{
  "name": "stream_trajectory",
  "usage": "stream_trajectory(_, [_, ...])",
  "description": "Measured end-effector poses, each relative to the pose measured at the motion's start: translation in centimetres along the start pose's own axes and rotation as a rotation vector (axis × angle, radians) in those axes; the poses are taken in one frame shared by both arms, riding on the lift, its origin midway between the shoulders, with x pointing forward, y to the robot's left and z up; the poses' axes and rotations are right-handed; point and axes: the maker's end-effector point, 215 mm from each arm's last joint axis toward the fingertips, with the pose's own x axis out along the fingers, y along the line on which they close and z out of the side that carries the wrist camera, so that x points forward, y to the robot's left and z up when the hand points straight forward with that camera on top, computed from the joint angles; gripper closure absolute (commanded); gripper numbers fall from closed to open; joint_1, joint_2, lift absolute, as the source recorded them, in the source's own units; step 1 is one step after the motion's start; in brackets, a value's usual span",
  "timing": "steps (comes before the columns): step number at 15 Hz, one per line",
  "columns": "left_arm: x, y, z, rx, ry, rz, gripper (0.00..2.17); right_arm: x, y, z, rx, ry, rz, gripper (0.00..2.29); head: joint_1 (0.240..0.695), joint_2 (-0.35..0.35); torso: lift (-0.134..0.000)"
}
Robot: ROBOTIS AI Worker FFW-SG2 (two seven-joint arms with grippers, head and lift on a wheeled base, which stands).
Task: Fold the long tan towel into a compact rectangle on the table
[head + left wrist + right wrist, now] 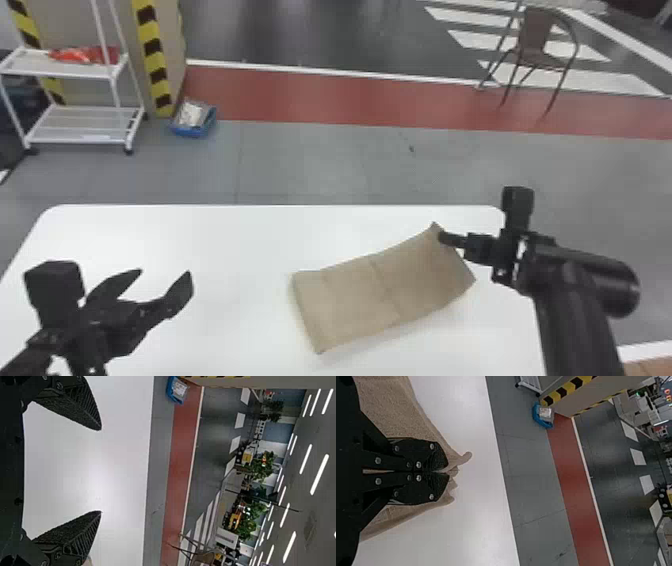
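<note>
Towel (350,302) in right pincer (442,238), whitish contents (190,114) in blue bin (192,132)

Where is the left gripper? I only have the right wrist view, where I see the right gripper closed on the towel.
Observer: The head view has the left gripper over the left part of the white table.
Operator: Are its fingers open or shut?
Observer: Open; in the left wrist view the fingers stand wide apart.
Operator: And which part of the towel do I have?
Observer: In the head view, the right gripper is at the right end of the towel, close to its far corner.
</note>
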Motion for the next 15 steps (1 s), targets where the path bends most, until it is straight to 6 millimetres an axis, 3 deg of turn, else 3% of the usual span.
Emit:
stream_trajectory(2, [0.0, 0.0, 0.0, 0.0, -0.003, -0.001, 0.14, 1.7, -2.1, -1.6, -0.075, 0.036, -0.079, 1.5, 0.695, -0.225, 0.0])
stream_trajectory(8, [-0.2, 0.2, -0.1, -0.003, -0.002, 0.0, 0.14, 2.6, -1.5, -2.1, -0.125, 0.034, -0.061, 1.5, 0.695, -0.217, 0.0])
stream_trajectory(10, [-0.3, 0.5, -0.2, -0.005, -0.002, 0.005, 0.14, 2.0, 0.7, -0.9, -0.104, -0.027, 0.017, 1.5, 0.695, -0.195, 0.0])
stream_trajectory(13, [-0.6, 1.0, -0.3, -0.007, -0.001, 0.012, 0.14, -0.3, 5.7, 2.4, -0.053, -0.107, 0.13, 1.5, 0.695, -0.154, 0.0])
stream_trajectory(15, [-0.9, 1.2, -0.3, -0.008, -0.002, 0.013, 0.14, -1.3, 7.0, 5.2, -0.015, -0.162, 0.164, 1.5, 0.695, -0.139, 0.0])
